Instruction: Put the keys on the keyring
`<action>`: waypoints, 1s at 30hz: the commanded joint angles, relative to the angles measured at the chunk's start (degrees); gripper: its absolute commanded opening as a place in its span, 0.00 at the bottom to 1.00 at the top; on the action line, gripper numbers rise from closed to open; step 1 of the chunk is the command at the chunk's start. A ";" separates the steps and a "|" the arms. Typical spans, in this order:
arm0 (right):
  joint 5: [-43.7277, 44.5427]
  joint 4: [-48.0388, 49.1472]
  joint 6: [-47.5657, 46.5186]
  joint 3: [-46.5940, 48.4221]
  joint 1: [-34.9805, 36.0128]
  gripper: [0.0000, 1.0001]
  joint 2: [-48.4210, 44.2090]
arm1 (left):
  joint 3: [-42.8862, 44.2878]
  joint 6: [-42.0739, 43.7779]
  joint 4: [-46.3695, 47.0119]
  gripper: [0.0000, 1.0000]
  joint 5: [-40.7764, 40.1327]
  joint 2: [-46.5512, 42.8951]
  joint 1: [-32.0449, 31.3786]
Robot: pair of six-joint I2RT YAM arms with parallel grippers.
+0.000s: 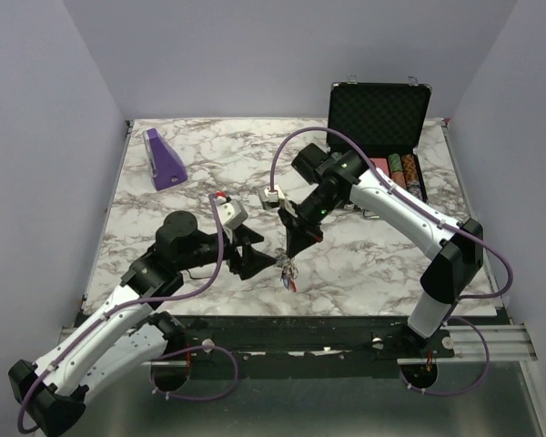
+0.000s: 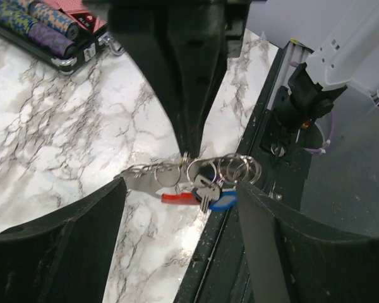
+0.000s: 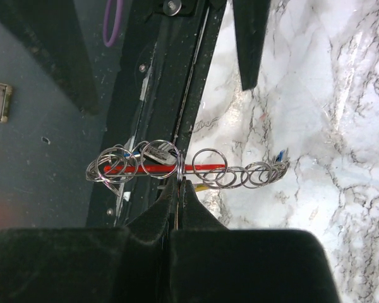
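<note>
Near the front edge of the table, between my two arms, the keyring hung from the right gripper, whose fingers were pressed together on one thin ring. The left gripper stood just beside it, fingers spread wide on either side of the bunch and clear of it. The right fingers crossed the left wrist view from above. Counted: one red crescent, one grey tag, one blue-headed key; the rings overlapped too much to count. Behind: one open black case with chips, one purple wedge. White, grey-veined marble top; pale walls.
</note>
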 commanded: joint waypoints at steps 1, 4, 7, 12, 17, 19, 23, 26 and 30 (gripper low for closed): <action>-0.57 -2.48 -0.72 2.21 0.42 0.01 1.61 | 4.93 2.88 -1.80 0.76 -2.45 5.02 -2.42; -0.57 -2.31 -0.20 2.30 0.42 0.01 1.96 | 7.04 0.95 -3.38 0.70 -4.04 8.36 -3.39; -0.22 -1.78 0.77 2.13 0.33 0.01 1.88 | 8.01 -0.02 -4.79 0.64 -5.09 10.73 -4.27; -0.48 -1.34 1.21 2.21 0.42 0.01 2.05 | 8.01 -0.20 -3.91 0.55 -7.20 12.23 -6.38; -1.18 -1.51 1.21 2.22 0.42 0.01 2.49 | 8.19 0.86 -3.30 0.49 -7.47 13.55 -7.44; -1.19 -1.43 1.30 2.13 0.33 0.01 2.40 | 8.27 1.38 -3.12 0.44 -6.16 14.34 -7.61; -1.27 -1.34 1.48 2.13 0.42 0.01 2.32 | 8.71 2.00 -4.17 0.41 -5.63 15.57 -7.88; -1.27 -1.34 1.39 1.86 0.33 0.01 2.23 | 8.98 2.35 -4.44 0.38 -5.45 16.10 -8.05; -1.36 -1.25 1.48 1.77 0.33 0.01 2.23 | 9.77 3.05 -5.23 0.36 -4.22 17.07 -8.14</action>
